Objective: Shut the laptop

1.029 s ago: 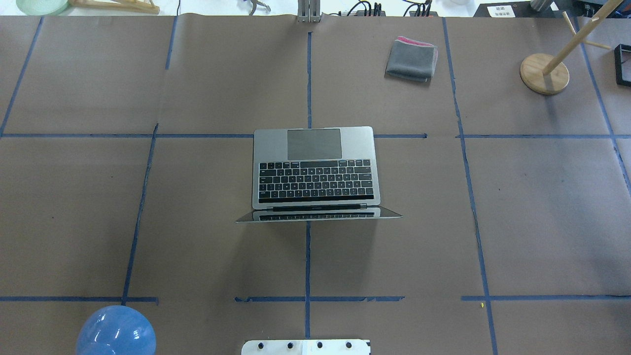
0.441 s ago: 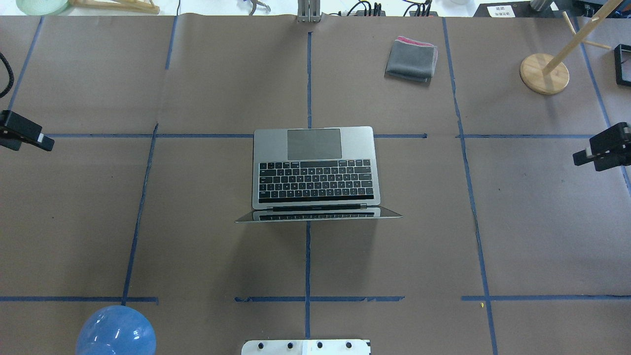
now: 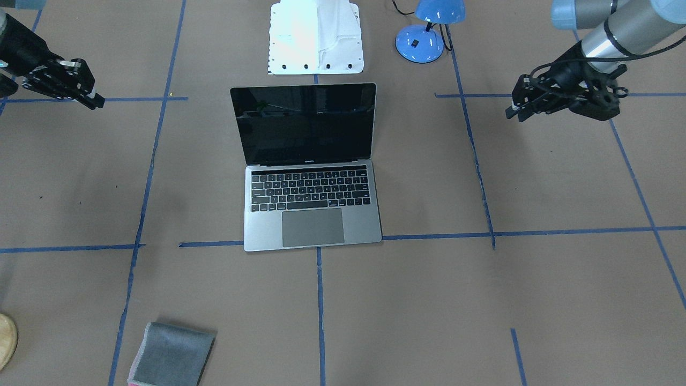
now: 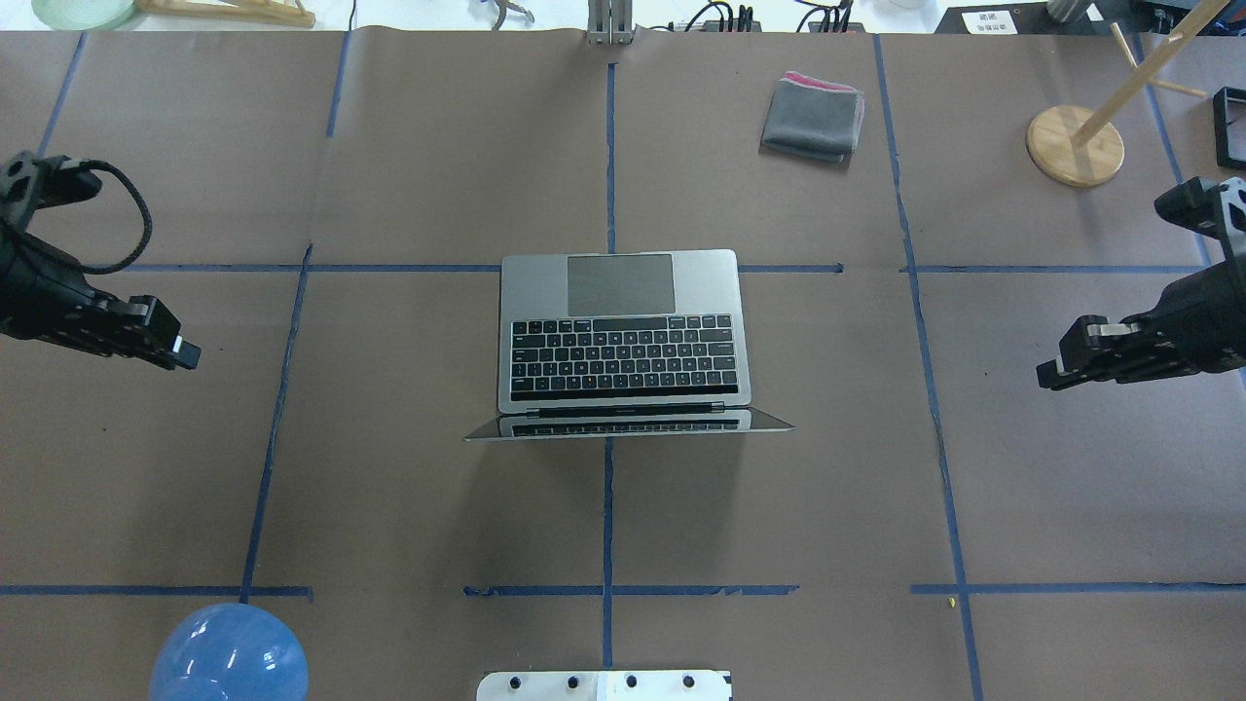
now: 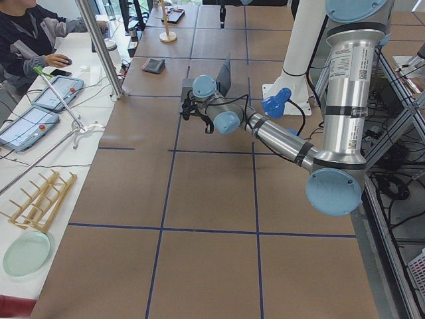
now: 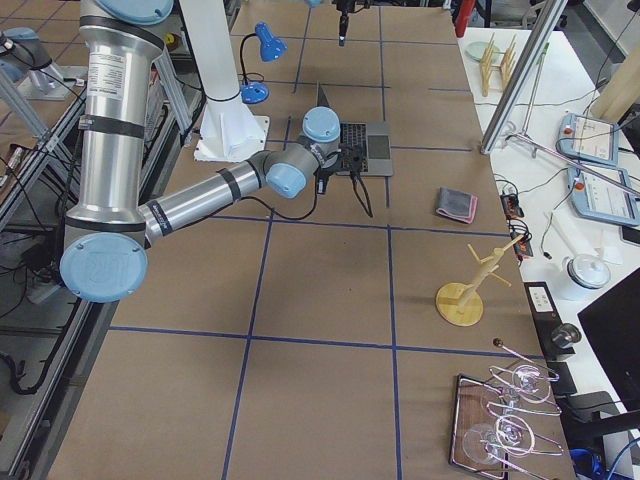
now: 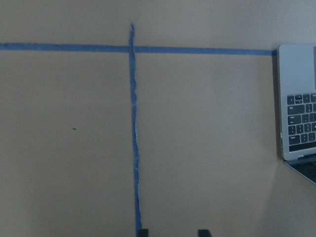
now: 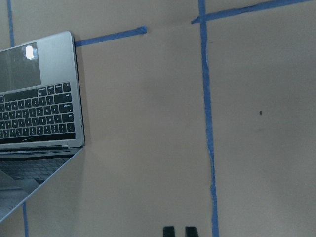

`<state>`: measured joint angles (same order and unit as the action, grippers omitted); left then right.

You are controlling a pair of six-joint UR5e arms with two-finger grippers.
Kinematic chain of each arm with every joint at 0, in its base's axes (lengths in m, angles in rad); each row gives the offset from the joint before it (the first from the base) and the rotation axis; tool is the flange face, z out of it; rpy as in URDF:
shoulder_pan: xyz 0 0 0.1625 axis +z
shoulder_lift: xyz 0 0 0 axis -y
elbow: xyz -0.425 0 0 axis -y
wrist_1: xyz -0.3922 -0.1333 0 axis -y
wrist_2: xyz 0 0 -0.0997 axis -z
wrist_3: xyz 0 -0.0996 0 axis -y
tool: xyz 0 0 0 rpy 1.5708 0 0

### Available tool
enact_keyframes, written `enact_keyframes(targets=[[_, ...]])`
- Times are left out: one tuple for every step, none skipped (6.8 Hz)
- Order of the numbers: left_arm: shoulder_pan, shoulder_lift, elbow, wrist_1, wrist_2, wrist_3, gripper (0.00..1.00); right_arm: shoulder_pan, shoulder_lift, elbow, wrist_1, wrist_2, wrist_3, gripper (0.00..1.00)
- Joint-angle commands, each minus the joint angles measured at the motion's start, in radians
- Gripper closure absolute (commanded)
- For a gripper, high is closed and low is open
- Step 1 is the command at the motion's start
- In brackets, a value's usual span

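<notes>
The laptop (image 4: 623, 331) stands open at the table's middle, its trackpad on the far side from me and its black screen (image 3: 305, 126) raised toward my base. My left gripper (image 4: 180, 352) hovers over bare table well to the laptop's left. In the left wrist view (image 7: 173, 232) its fingertips stand apart and empty, with the laptop's edge (image 7: 298, 103) at the right. My right gripper (image 4: 1051, 375) hovers well to the laptop's right. In the right wrist view (image 8: 179, 231) its fingertips are nearly together and empty, with the laptop (image 8: 39, 98) at the left.
A folded grey cloth (image 4: 813, 117) lies at the far right of centre. A blue lamp (image 4: 229, 652) stands near my base on the left. A wooden stand (image 4: 1076, 146) and a black frame (image 4: 1228, 127) are at the far right. My base plate (image 4: 604, 684) sits behind the laptop.
Both arms have come into the overhead view from its sides and moved inward toward the laptop. The laptop has not moved and its lid stands as before.
</notes>
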<state>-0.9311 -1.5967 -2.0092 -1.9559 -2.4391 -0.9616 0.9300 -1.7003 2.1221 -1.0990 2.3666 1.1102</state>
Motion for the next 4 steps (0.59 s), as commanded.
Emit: enact_keyframes(targets=[[0.121, -0.018, 0.000, -0.075, 0.005, -0.100, 0.96, -0.141, 0.001, 0.004, 0.094, -0.088, 0.121, 0.96], [0.155, -0.046, 0.000, -0.101, 0.003, -0.142, 0.96, -0.175, 0.001, 0.025, 0.096, -0.092, 0.123, 0.96], [0.237, -0.115, 0.004, -0.115, 0.005, -0.234, 0.96, -0.213, 0.004, 0.051, 0.096, -0.096, 0.157, 0.96], [0.303, -0.167, 0.012, -0.113, 0.024, -0.271, 0.96, -0.283, 0.010, 0.070, 0.096, -0.160, 0.181, 0.96]])
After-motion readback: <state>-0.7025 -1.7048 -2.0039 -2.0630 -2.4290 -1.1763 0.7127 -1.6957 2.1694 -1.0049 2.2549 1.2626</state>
